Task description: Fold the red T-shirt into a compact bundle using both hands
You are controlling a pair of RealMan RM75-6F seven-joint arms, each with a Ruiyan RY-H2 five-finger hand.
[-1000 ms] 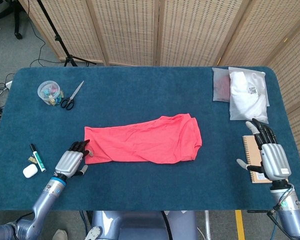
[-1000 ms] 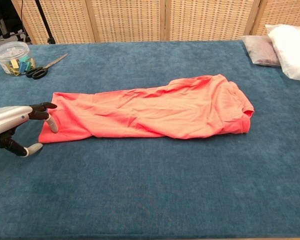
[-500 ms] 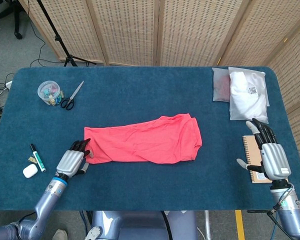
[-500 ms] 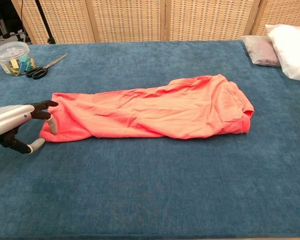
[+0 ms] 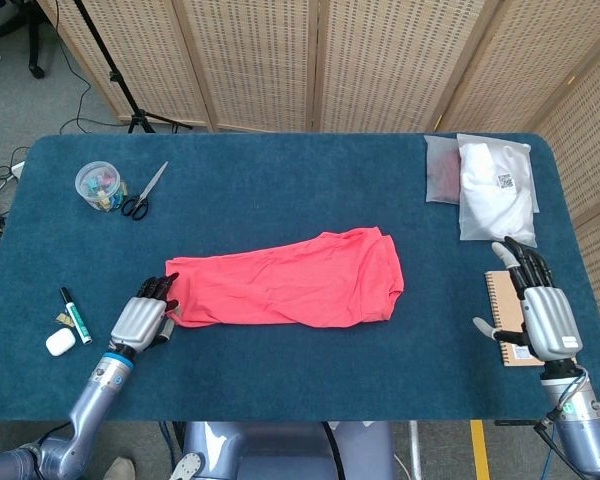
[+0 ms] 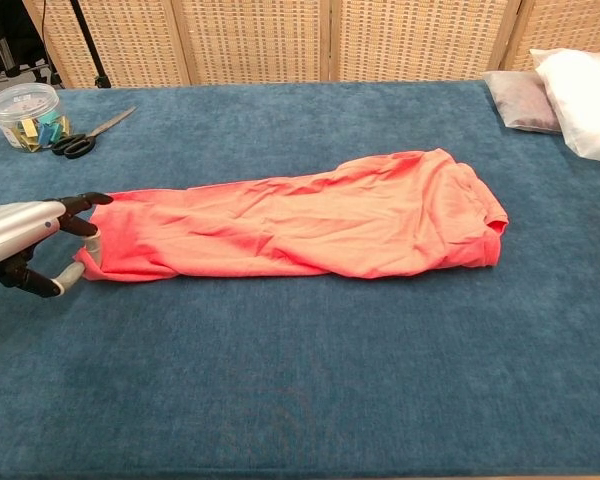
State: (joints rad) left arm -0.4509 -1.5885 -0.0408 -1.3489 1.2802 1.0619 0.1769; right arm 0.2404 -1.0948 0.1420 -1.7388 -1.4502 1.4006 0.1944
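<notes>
Long wrinkled red cotton T-shirt [image 5: 290, 279], already a flat strip mid-table, now dragged a touch toward 9 o'clock at its hem end versus a second ago. Looks like a grab for the end-over-end fold. Silver left hand [image 5: 143, 318] at 8 o'clock, lying low, pinching that hem corner. Silver right hand [image 5: 540, 312] at 4 o'clock, well apart, fingers spread, holding nothing.

The desk [image 5: 280, 190] wears a matt, napped blue cloth. The T-shirt [image 5: 290, 280] is soft, creased red fabric. Each hand, left [image 5: 140, 322] and right [image 5: 545, 318], shows smooth silvery shell. The jar [image 5: 98, 185] is clear plastic.
</notes>
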